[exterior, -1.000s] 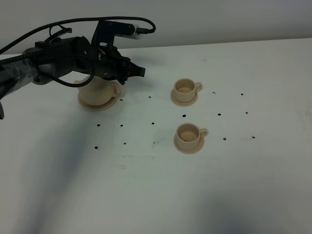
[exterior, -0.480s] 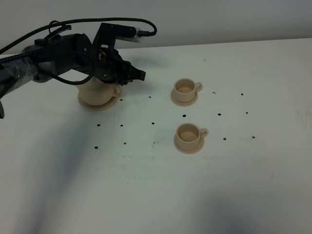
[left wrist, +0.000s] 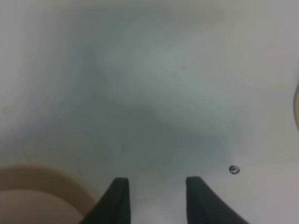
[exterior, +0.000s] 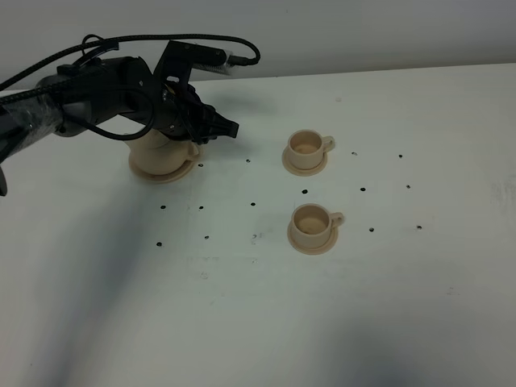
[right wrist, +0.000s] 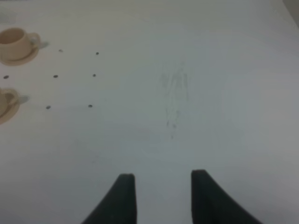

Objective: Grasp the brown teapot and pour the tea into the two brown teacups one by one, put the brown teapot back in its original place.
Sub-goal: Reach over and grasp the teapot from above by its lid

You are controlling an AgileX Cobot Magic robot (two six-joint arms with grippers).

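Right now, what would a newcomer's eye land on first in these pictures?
The black left tool hangs open and empty just past the teapot, at the far left of the white table. To the teapot's right, mid-table, stand the far cup and the near cup, one behind the other.

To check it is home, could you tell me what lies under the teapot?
The brown teapot stands on a wide tan saucer, rim showing; the left arm hides the pot's top.
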